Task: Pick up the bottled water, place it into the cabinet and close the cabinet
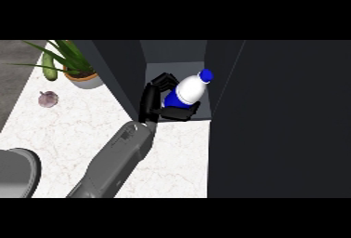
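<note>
Nearest the viewer, a grey rounded object (pixel 15 172), cut off by the lower left edge, sits over the white marble table (pixel 75 125). From the bottom centre, a grey forearm (pixel 113 165) reaches diagonally up and to the right; which arm it is cannot be told. At its end, the black hand (pixel 156 98) is curled around a white plastic water bottle with a blue label and blue cap (pixel 189 89), fingers behind it and thumb under its lower part. The bottle tilts, cap pointing up and right, and lies inside the opening of a dark grey cabinet (pixel 274 116), against its pale grey interior. The cabinet's dark open door (pixel 113 74) stands to the right of the hand. Farther off on the table lies a small purplish garlic bulb (pixel 48 99); beyond it, a potted green plant in a tan pot (pixel 77 67) and a green cucumber (pixel 48 65).
</note>
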